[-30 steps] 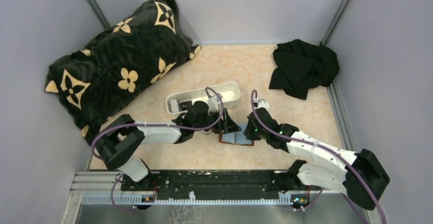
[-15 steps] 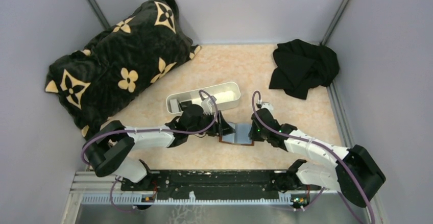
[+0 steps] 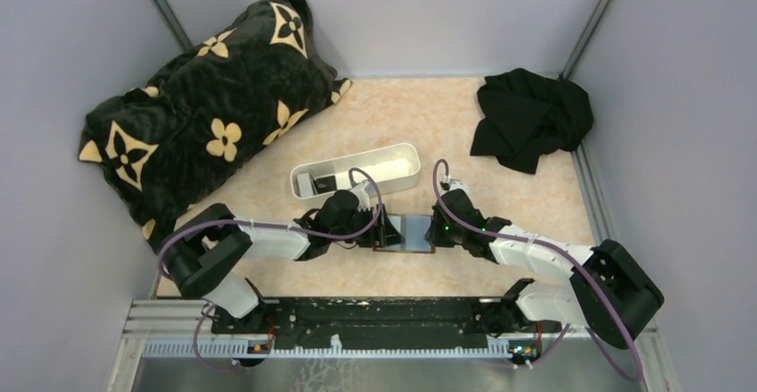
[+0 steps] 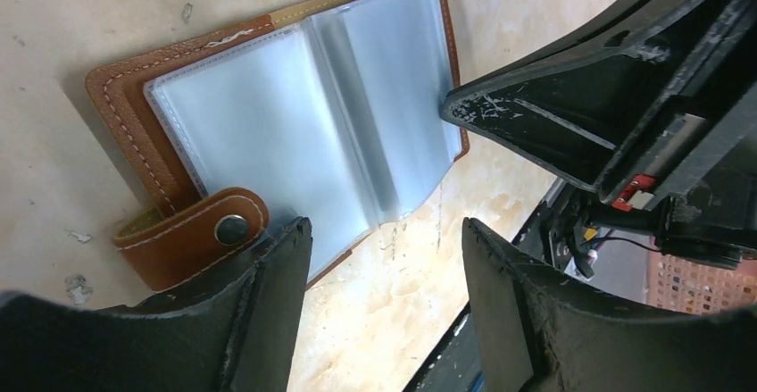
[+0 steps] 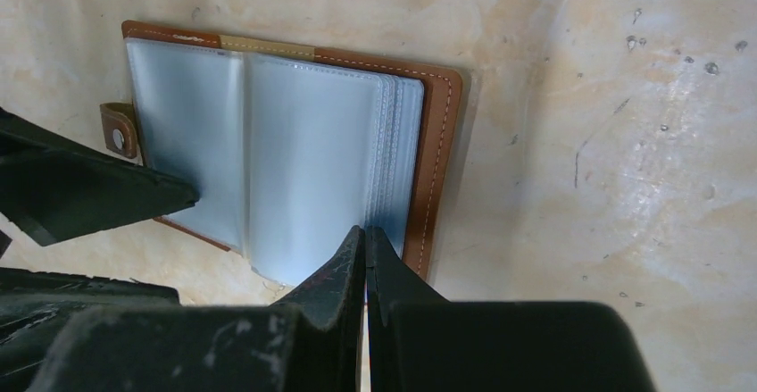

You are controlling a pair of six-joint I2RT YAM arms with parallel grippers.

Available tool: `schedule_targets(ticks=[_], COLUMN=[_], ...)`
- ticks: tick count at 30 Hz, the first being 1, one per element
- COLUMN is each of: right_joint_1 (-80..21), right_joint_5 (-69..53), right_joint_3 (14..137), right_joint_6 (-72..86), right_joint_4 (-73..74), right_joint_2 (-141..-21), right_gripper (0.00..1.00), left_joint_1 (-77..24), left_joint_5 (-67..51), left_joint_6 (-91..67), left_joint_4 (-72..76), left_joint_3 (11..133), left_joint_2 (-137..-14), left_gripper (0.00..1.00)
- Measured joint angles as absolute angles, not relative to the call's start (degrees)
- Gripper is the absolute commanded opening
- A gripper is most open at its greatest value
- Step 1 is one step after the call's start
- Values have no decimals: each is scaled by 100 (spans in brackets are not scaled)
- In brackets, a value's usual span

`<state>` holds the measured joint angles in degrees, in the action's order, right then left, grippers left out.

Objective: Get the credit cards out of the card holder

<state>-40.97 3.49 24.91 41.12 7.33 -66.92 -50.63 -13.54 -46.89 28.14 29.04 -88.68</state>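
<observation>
Now the left jaws stand wide apart with nothing between them, straddling the corner of one brown leather card holder [image 4: 295, 115] beside its single snap tab [image 4: 192, 231]. The right jaws are pressed fully together and grip nothing. Their joined tips are at the holder's opposite side, over the edge of the clear blue-grey sleeves, and whether they touch cannot be told.

The holder lies open and flat on the marbled beige surface [image 3: 500, 151], between the two wrists. No credit cards can be seen in the sleeves.

A second ago it lay skewed and slightly nearer the arm bases. Now it sits squarer, and both wrists have dropped lower against its sides.

Just beyond it is one long white plastic tray [image 3: 397, 160], with one pale and one dark item at its left end too small to identify. Farther off lie one black cushion with cream flower motifs [image 3: 205, 106] and one crumpled black cloth [image 3: 531, 120].
</observation>
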Motion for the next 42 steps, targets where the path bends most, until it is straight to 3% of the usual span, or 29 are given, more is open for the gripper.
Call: schedule_targets(ticks=[18,42], right_joint_1=[-4082,-4082], right_joint_5=[-440,-1221], right_joint_3=[2429,2827], right_joint_6=[4141,4178], right_joint_4=[-305,-888], right_joint_2=[-7218,-7734], right_gripper=[0,1], left_joint_1=[-5046,-5006], left_joint_5=[-1459,-283], left_joint_6=[-4805,-4082], left_joint_4=[3607,2005], left_joint_3=[2711,2462], left_joint_2=[-9172,-7083], left_gripper=[70,74])
